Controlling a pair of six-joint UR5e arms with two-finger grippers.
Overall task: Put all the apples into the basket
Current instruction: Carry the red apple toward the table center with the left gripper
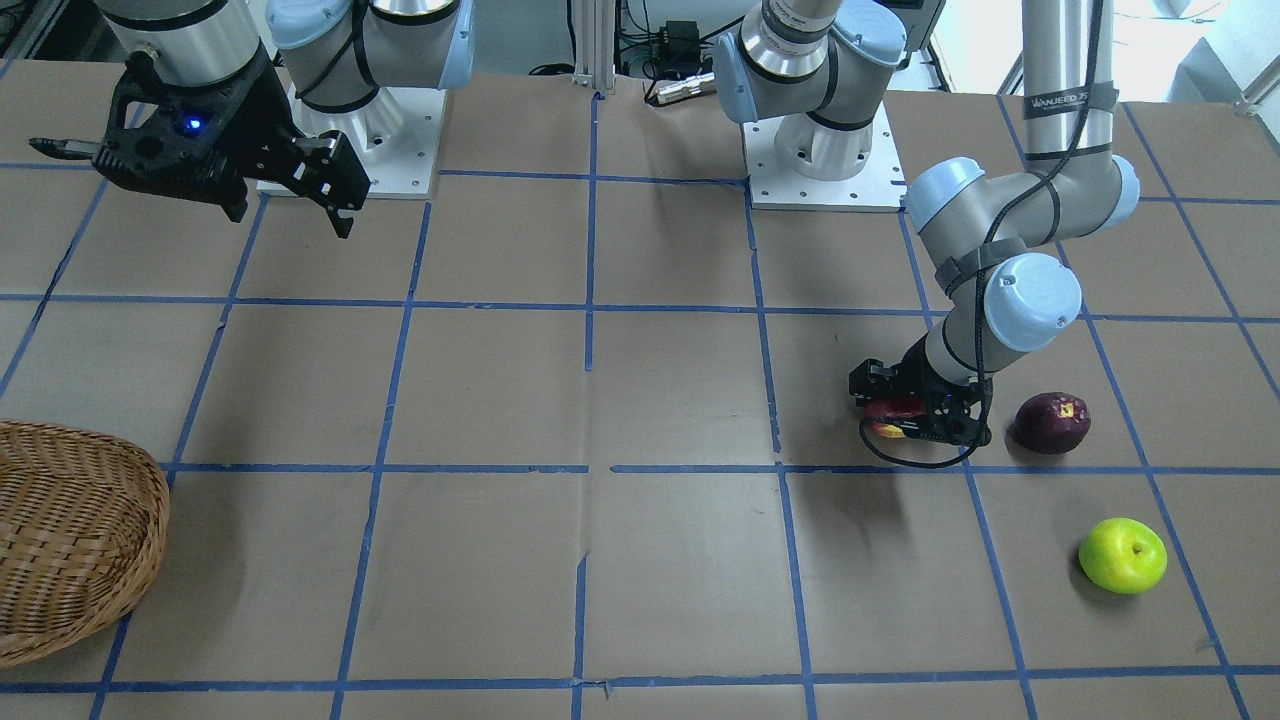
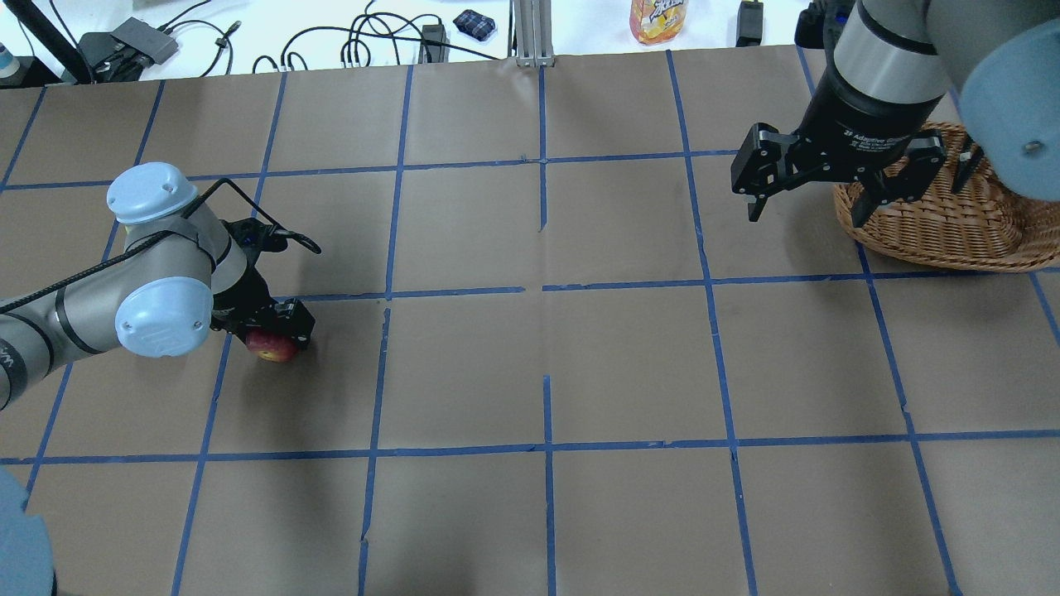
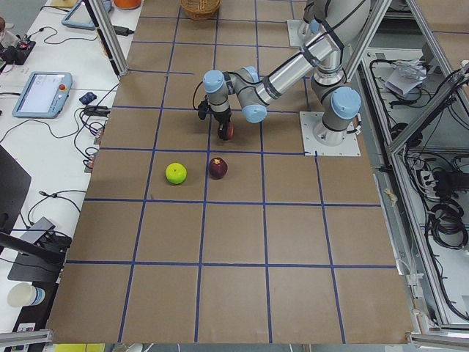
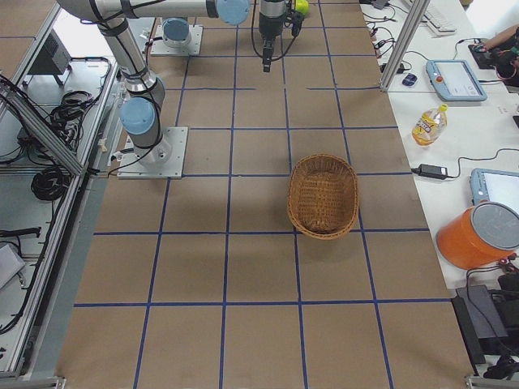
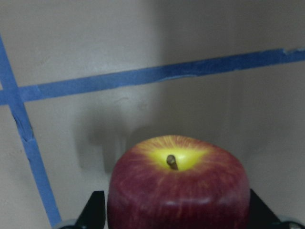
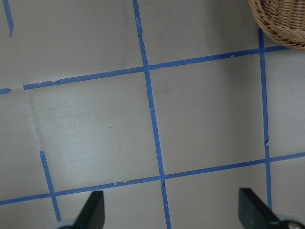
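My left gripper (image 1: 905, 420) is starting to close on the red apple with a yellow patch (image 2: 273, 348), low over the table; the apple fills the gap between the fingers in the left wrist view (image 5: 178, 191). The dark maroon apple (image 1: 1050, 422) lies just beside it. The lime green apple (image 1: 1122, 555) lies further out, apart from both. The wicker basket (image 2: 936, 228) is at the table's other end. My right gripper (image 2: 807, 209) is open and empty, raised beside the basket's rim (image 6: 281, 21).
Brown paper with a grid of blue tape (image 2: 543, 290) covers the table. A juice bottle (image 2: 658, 18), cables and tablets lie on the white bench beyond the far edge. Both arm bases (image 1: 820, 160) stand at the robot's edge.
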